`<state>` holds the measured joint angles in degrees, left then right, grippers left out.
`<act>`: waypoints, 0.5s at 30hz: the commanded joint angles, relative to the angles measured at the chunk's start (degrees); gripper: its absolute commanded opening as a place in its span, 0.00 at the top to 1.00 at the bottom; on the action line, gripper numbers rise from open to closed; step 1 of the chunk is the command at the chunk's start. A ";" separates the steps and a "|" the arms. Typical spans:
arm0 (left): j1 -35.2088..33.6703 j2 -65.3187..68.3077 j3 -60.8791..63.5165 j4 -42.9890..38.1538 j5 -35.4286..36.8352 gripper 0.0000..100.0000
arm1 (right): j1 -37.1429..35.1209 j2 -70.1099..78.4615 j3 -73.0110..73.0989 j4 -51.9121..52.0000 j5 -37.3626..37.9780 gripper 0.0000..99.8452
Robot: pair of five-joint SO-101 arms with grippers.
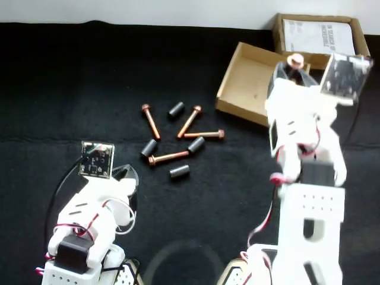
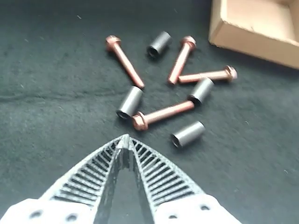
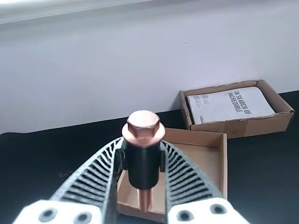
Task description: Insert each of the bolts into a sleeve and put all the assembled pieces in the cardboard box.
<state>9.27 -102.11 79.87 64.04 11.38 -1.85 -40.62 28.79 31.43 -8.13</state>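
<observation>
Several copper bolts [image 1: 169,157] [image 2: 163,113] and dark grey sleeves [image 1: 180,172] [image 2: 188,134] lie loose in a cluster on the black table. My left gripper [image 2: 125,138] [image 1: 127,175] is shut and holds nothing, a short way nearer than the cluster. My right gripper [image 3: 142,145] [image 1: 295,64] is shut on a dark sleeve [image 3: 142,168] with a bolt [image 3: 142,128] through it, head up. It hangs above the near right part of the open cardboard box [image 1: 240,89] [image 3: 223,158] [image 2: 252,32].
A second cardboard box [image 1: 350,27] [image 3: 233,123] with a printed booklet in it stands behind the open one, by the white wall. Bare black cloth lies to the left of the cluster and between the two arms.
</observation>
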 commanded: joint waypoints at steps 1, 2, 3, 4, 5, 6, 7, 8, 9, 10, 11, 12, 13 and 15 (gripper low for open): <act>-2.68 -1.45 5.41 -8.35 -0.26 0.98 | 1.01 8.31 -10.86 -1.01 -0.35 0.99; -3.21 -1.45 7.52 -10.90 -0.26 0.98 | 1.10 11.03 -13.14 -1.01 -0.35 0.99; -3.56 -1.45 9.63 -13.27 -0.26 0.98 | 1.10 13.85 -15.34 -1.01 -0.35 0.99; -3.91 -1.45 11.38 -15.56 -0.26 0.98 | 1.10 16.66 -17.54 -1.01 -0.35 0.99; -4.26 -1.45 13.23 -17.93 -0.26 0.98 | 1.10 19.56 -19.65 -1.01 -0.35 0.99; -4.44 -1.45 15.16 -20.40 -0.26 0.98 | 1.10 22.37 -21.67 -1.01 -0.35 0.99; -4.62 -1.45 17.27 -23.03 -0.18 0.98 | 1.10 25.45 -23.78 -0.92 -0.35 0.99; -4.62 -0.84 17.45 -24.62 -0.09 0.98 | 1.10 28.18 -25.71 -0.92 -0.44 0.99; -4.62 -0.84 17.27 -24.88 -0.09 0.98 | 1.10 30.73 -27.91 -0.75 -0.53 0.99; -4.62 -0.92 17.27 -24.88 -0.09 0.98 | 1.10 33.19 -30.11 0.31 -0.53 0.99; -4.62 -0.92 17.27 -24.88 -0.09 0.98 | 1.10 35.56 -32.84 2.15 -0.53 0.99; -4.62 -0.92 17.27 -24.88 -0.09 0.98 | 1.10 37.93 -35.65 4.70 -0.53 0.99; -4.62 -0.92 17.27 -24.79 -0.09 0.98 | 1.10 40.40 -38.73 7.60 -0.53 0.99; -4.62 -0.84 17.27 -24.62 -0.09 0.98 | 1.10 45.14 -45.41 13.49 -0.62 0.99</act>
<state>5.32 -102.11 96.13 40.57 11.47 -1.49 0.18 -5.05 38.81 -8.13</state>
